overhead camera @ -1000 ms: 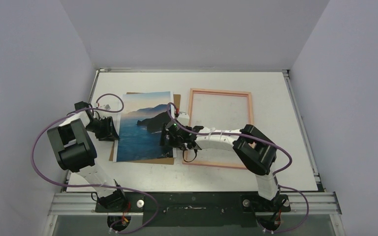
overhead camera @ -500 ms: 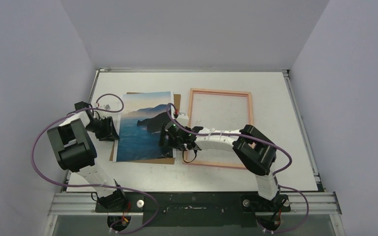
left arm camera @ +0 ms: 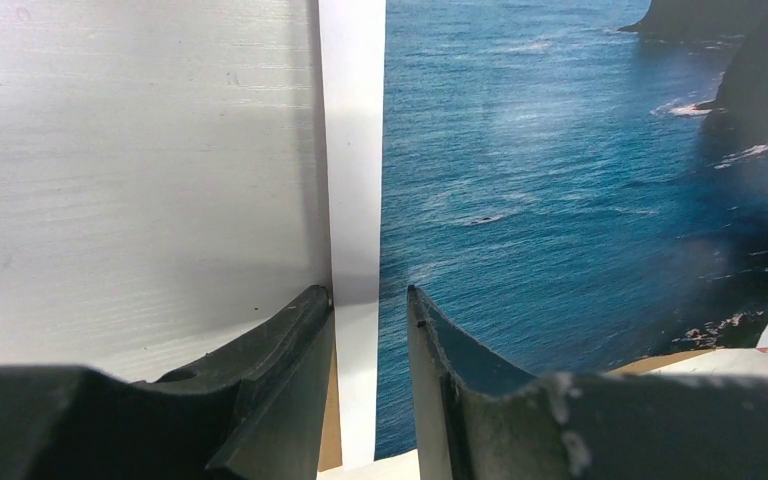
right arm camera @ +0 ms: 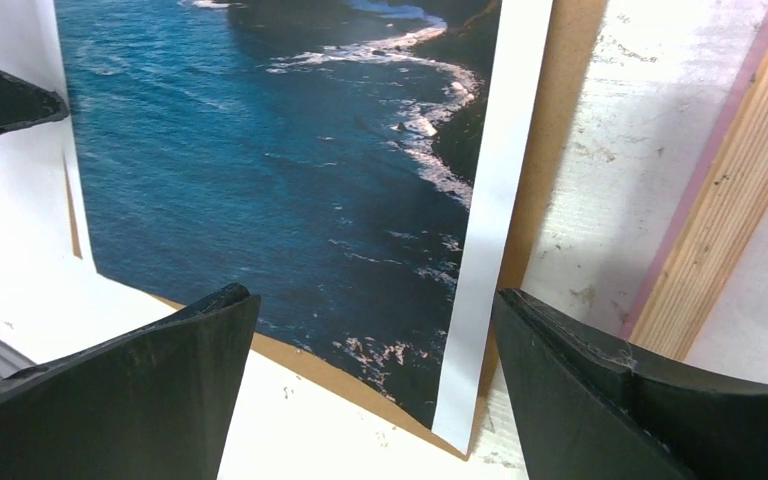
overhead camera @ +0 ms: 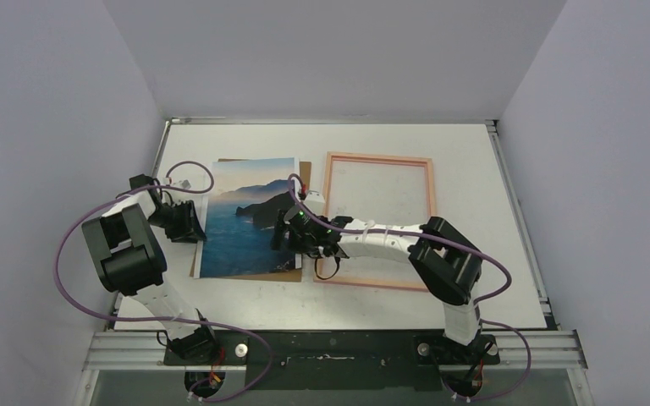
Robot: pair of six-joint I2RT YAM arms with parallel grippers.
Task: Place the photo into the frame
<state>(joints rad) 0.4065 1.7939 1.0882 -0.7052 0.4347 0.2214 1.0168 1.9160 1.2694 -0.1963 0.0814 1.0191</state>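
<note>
The photo, a blue sea-and-mountain print with a white border, lies flat left of centre on the table. The pink frame lies flat just to its right, with bare table showing inside it. My left gripper is low at the photo's left edge. In the left wrist view its jaws stand narrowly open, straddling the white border of the photo. My right gripper hangs wide open over the photo's near right corner. The right wrist view shows the gripper, the photo and the frame's side.
A plain brown backing board lies under the photo, showing along its right and near edges. White enclosure walls close the table on three sides. Purple cables loop beside both arms. A metal rail runs along the near edge.
My right gripper has risen a little over the photo's right edge. The left arm, photo and frame have hardly moved.
</note>
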